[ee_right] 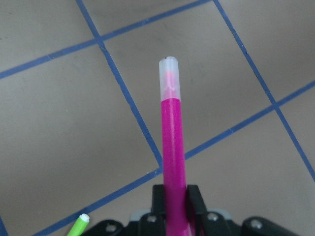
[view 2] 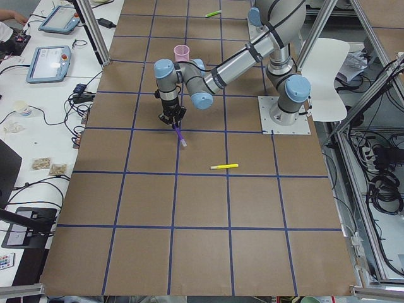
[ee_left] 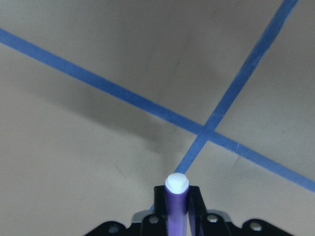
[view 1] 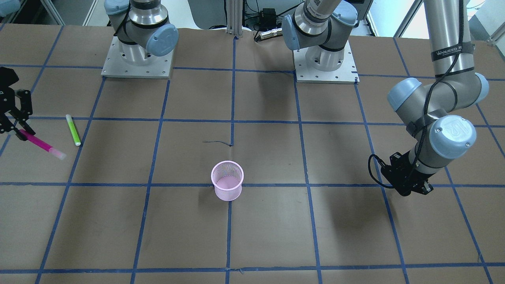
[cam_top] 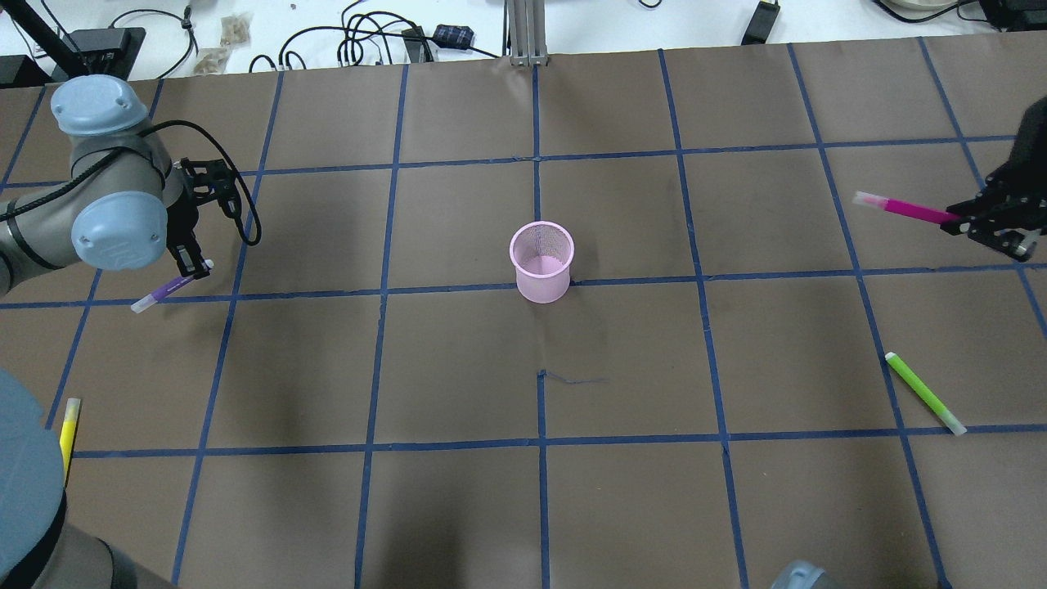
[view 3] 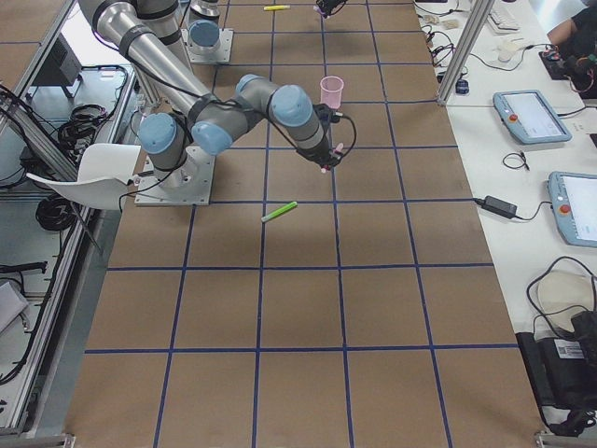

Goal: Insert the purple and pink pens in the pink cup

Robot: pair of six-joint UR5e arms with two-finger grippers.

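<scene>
gripped the purple pen (cam_top: 164, 290) in the closed left end effector (cam_top: 190, 266) at the overhead view's left edge, held the pink pen (cam_top: 900, 208) likewise in the right end effector (cam_top: 969, 222) at far right, left the pink cup (cam_top: 541, 262) empty at the centre of the surface (cam_top: 409, 368), so seemingly had both insertions outstanding.

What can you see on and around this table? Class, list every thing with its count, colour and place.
cup: 1, pink mesh, upright at the table's centre, empty
pink pen: 1, magenta with clear cap, held above the table
purple pen: 1, purple with white cap, held above the table
green pen: 1, lime, lying on the robot's right side
yellow pen: 1, yellow, lying on the robot's left side
table: 1, brown with blue tape grid
left gripper: 1, black, shut on the purple pen
right gripper: 1, black, shut on the pink pen
</scene>
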